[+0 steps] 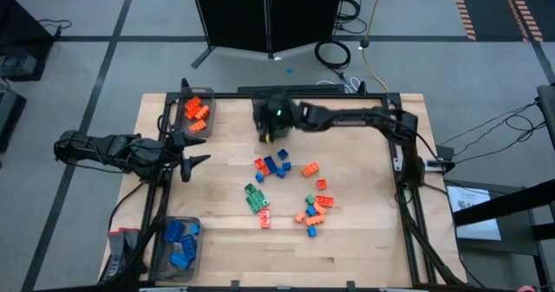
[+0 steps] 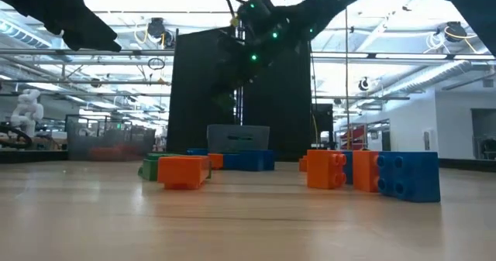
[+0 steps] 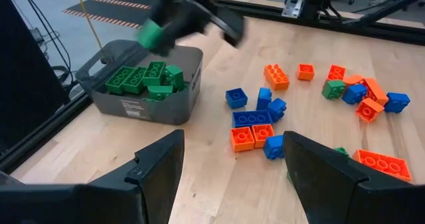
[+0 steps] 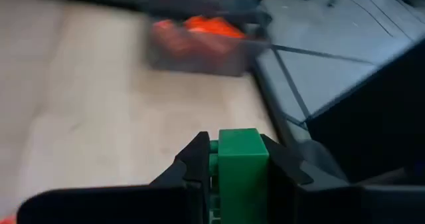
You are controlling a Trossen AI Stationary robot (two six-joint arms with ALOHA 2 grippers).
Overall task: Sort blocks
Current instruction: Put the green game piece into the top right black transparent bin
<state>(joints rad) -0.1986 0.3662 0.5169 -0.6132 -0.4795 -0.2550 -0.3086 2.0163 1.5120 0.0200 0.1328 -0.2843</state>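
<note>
My right gripper [image 1: 270,133] reaches along the table's far side and is shut on a green block [image 4: 240,163]. In the left wrist view this block [image 3: 150,35] hangs just above a dark bin [image 3: 119,106] filled with green blocks. Several loose orange, blue and green blocks [image 1: 286,192] lie on the wood at mid-table and also show in the low view [image 2: 184,170]. My left gripper [image 1: 198,162] waits open at the table's left side, clear of every block, its fingers [image 3: 159,161] framing the pile. My right gripper pinches the green block between its two fingers, one on each of two opposite sides [image 4: 216,161]. The fingers [image 4: 196,165] slant down and point toward the table's left. The block is lifted clear, above the bin of green blocks.
A bin with orange blocks [image 1: 197,112] stands at the far left corner, and another with blue blocks [image 1: 178,244] at the near left corner. A black frame [image 1: 395,166] runs round the table's edges. Bare wood lies near the front edge.
</note>
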